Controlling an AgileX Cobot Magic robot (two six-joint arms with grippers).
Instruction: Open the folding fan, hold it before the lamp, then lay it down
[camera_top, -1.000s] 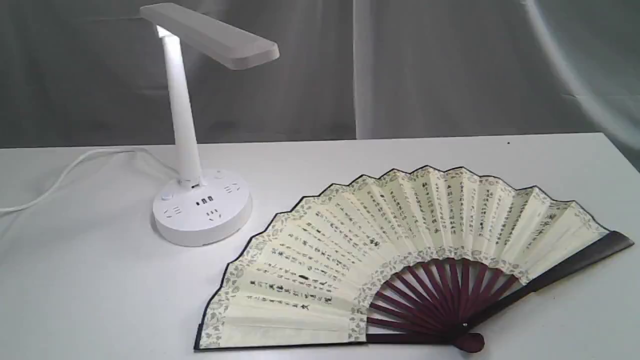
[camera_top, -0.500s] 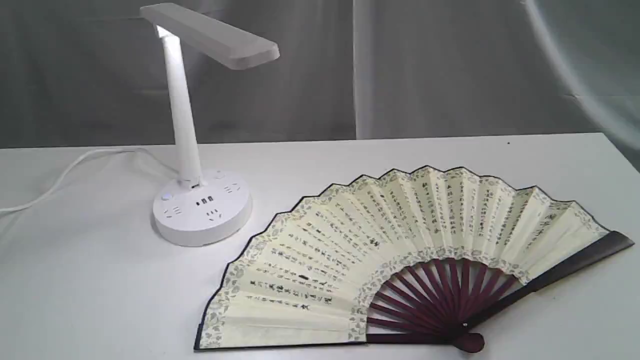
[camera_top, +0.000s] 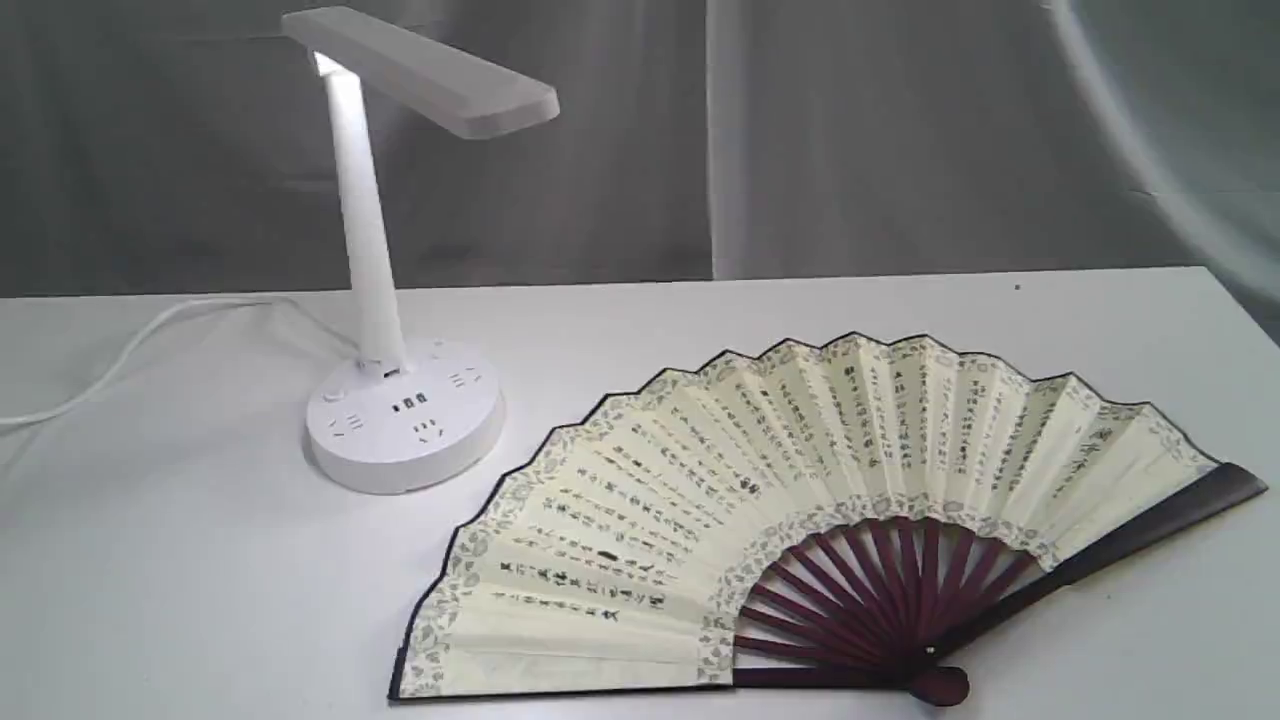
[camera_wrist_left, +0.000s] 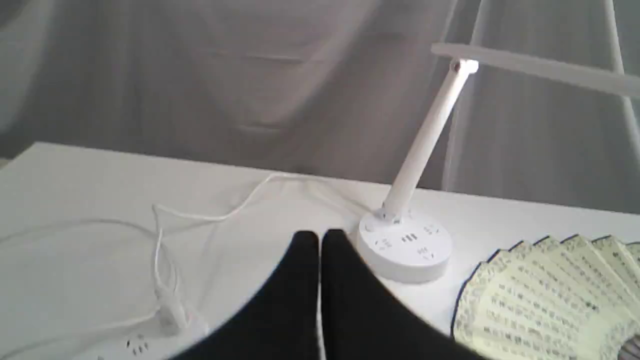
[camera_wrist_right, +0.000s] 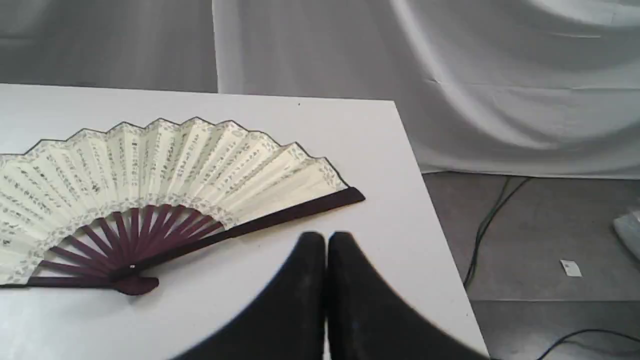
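The folding fan (camera_top: 800, 500) lies spread fully open and flat on the white table (camera_top: 200, 580), calligraphy side up, its maroon pivot at the near edge. To its left stands the white lamp (camera_top: 400, 420), bar head high over its round socket base. Neither gripper shows in the exterior view. In the left wrist view my left gripper (camera_wrist_left: 320, 237) is shut and empty, drawn back high, well short of the lamp (camera_wrist_left: 405, 245), with the fan's edge (camera_wrist_left: 545, 295) off to one side. My right gripper (camera_wrist_right: 326, 239) is shut and empty, held high, well back from the fan's dark guard (camera_wrist_right: 295, 212).
The lamp's white cord (camera_wrist_left: 200, 217) loops over the table to a white power strip (camera_wrist_left: 140, 345). The table's right edge (camera_wrist_right: 430, 210) drops to a grey floor with cables (camera_wrist_right: 490, 220). Grey cloth hangs behind.
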